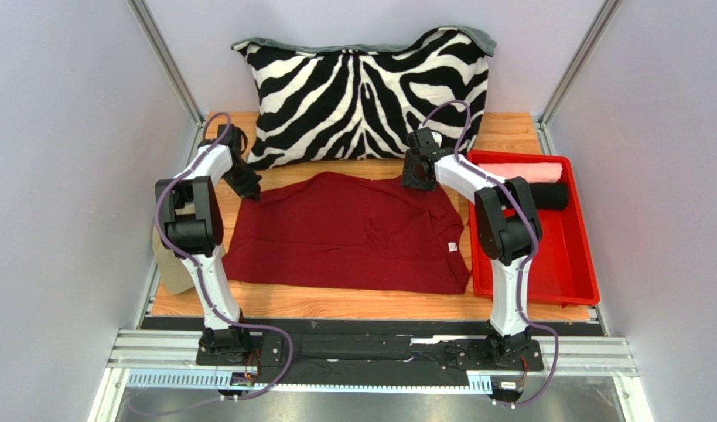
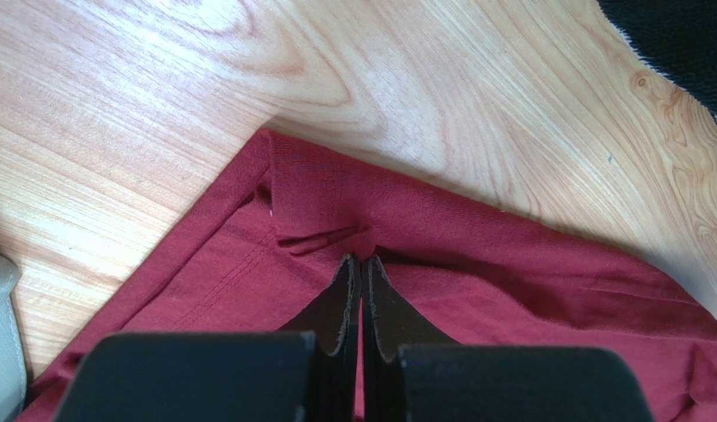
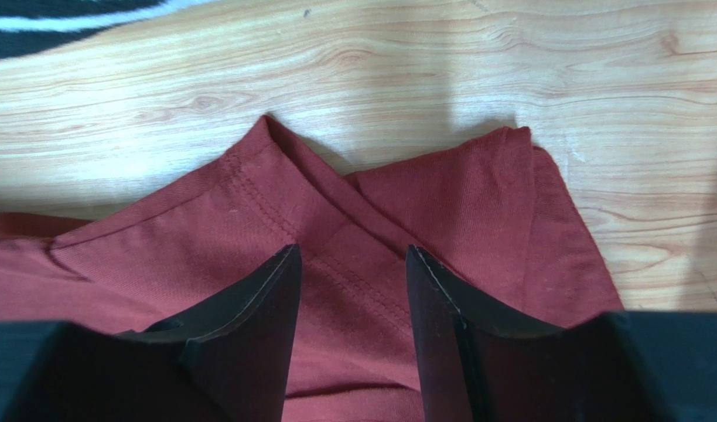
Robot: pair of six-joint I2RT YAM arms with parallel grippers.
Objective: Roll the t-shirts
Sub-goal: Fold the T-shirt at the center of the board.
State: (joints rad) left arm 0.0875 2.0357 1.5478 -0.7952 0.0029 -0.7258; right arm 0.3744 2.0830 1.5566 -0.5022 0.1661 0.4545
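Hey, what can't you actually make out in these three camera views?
- Top view: the khaki cap at far left is partly behind the left arm.
- Top view: the black rolled t-shirt in the red tray is partly covered by the right arm.
- Left wrist view: how much maroon t-shirt sits inside the shut left gripper; the closed jaws hide it.

The t-shirt point(image 1: 353, 233) is maroon, the pillow point(image 1: 362, 92) zebra-striped.
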